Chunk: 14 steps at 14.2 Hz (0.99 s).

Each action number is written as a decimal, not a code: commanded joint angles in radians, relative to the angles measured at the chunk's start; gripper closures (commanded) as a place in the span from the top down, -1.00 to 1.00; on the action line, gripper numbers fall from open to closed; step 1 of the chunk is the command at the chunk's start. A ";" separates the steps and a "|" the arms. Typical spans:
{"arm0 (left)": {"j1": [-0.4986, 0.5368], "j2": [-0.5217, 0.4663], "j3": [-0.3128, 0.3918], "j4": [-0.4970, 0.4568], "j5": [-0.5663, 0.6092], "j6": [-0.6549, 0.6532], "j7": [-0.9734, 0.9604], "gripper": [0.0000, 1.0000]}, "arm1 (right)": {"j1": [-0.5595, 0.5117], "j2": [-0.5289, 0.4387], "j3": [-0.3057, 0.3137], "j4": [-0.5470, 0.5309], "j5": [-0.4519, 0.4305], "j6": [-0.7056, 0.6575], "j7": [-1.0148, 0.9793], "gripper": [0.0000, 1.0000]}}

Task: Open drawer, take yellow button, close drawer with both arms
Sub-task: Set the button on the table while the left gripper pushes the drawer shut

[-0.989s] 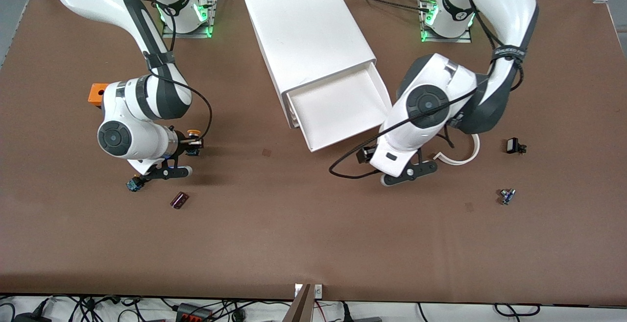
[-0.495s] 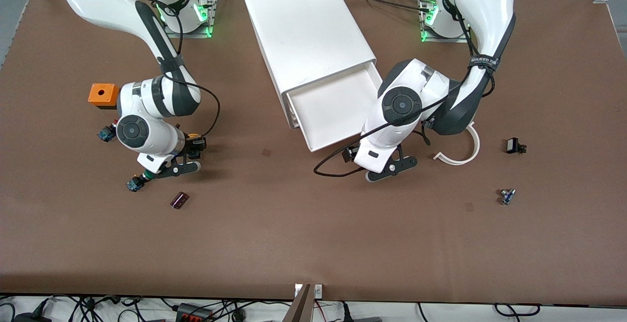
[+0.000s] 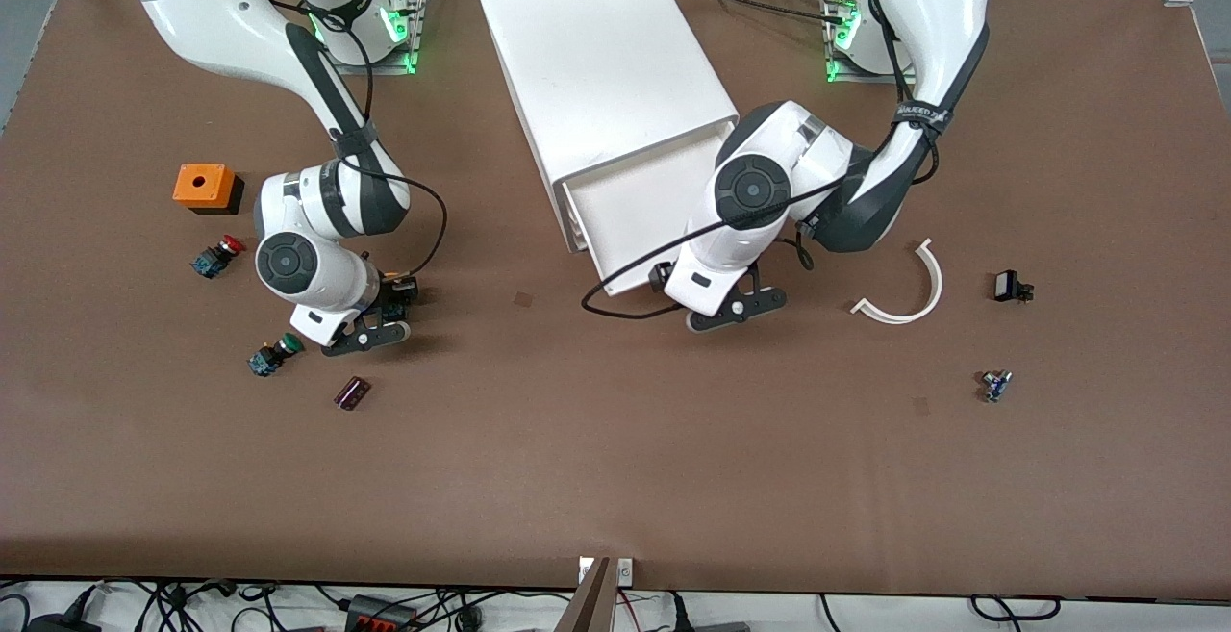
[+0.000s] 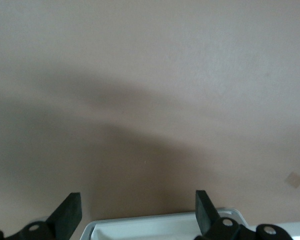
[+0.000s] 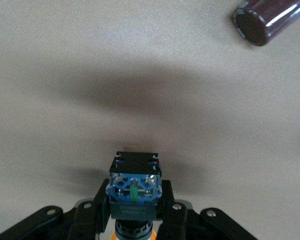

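While right gripper (image 5: 132, 220) clamps button (image 5: 134, 192) over bare table near green-capped button (image 3: 272, 355), take step looks done. Drawer (image 3: 642, 204) open, front edge under left gripper (image 4: 137, 212), fingers spread wide, empty. Closing step likely in hand: next needs fingers set against drawer front, straight push toward cabinet (image 3: 601, 64).

Left arm's white wrist hides the open white tray drawer's (image 3: 635, 199) front corner; dark cylindrical capacitor (image 5: 270, 20) cropped by right wrist view's edge.
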 commanded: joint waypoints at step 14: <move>0.017 -0.049 -0.159 -0.088 -0.076 -0.168 -0.008 1.00 | -0.030 -0.249 -0.035 0.294 -0.001 -0.445 0.026 1.00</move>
